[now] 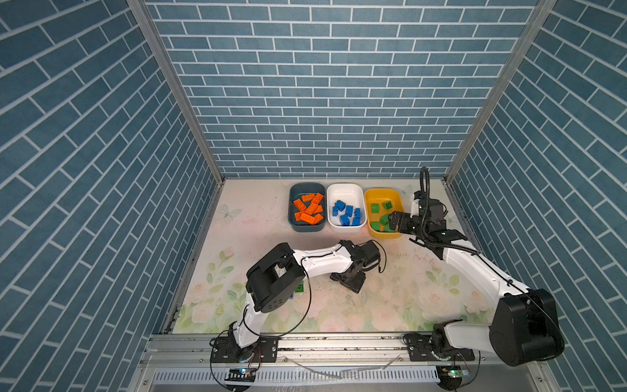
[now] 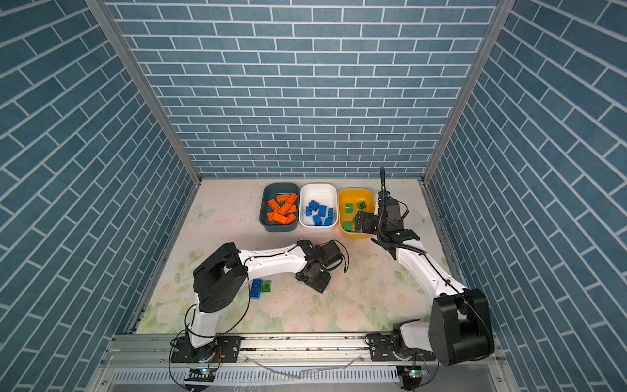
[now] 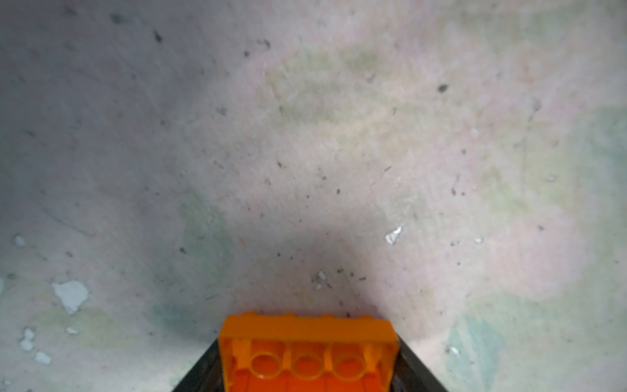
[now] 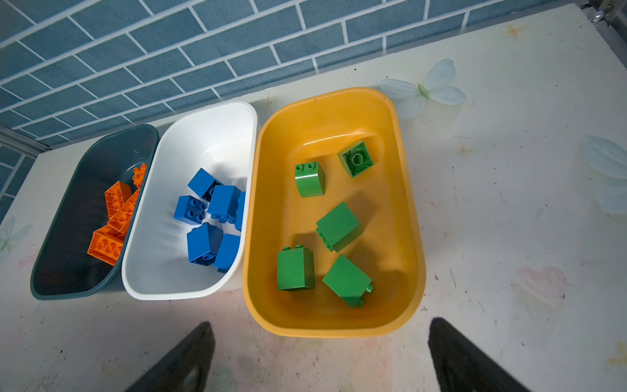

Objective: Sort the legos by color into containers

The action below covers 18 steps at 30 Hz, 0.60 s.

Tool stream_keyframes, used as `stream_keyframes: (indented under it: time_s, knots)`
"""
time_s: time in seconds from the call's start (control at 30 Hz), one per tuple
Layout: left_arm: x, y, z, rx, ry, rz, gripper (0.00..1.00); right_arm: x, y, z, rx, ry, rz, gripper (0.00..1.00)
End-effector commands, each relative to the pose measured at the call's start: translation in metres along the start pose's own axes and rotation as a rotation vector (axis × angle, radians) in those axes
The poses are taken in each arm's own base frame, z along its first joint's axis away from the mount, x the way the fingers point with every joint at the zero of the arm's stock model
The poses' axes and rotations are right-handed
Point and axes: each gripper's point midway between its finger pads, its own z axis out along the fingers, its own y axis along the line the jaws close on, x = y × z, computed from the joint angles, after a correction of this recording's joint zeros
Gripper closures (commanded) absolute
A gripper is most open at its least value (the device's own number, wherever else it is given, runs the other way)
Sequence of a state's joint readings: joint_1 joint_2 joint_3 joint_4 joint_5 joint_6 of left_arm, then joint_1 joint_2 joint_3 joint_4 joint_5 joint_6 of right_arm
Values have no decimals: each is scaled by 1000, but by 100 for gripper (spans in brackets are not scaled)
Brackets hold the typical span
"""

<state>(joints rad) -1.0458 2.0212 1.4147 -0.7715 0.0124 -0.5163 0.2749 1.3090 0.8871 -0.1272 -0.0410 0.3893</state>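
My left gripper (image 3: pixel 308 341) is clamped on a flat orange studded plastic brick (image 3: pixel 307 361) near the middle of the scuffed floral-print table (image 3: pixel 305 135). I'd lift straight up, then release low over the dark teal plastic tub (image 1: pixel 291 210) at the far edge. Right gripper (image 4: pixel 322 324) hangs spread and empty by the yellow plastic tub (image 4: pixel 403 190). Blue brick-pattern walls (image 1: pixel 339 85) on 3 sides, so watch the elbows.

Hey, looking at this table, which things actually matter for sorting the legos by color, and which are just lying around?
Part of the job:
teal tub with orange bricks
white tub with blue bricks
yellow tub with green bricks
loose blue brick and loose green brick on the mat
held orange brick

Just lying about:
pale flecks on the mat
thin strips at the front edge
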Motion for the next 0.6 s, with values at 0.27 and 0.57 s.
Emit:
stream_keyframes:
  time_s: [0.27,0.57]
  knots:
    - [-21,21,-27,118,-144,-128,40,9,37,5,-143,17,-47,2]
    - [-109,124,-98,19,-381,-262,41,8,50,13,-143,39,-72,2]
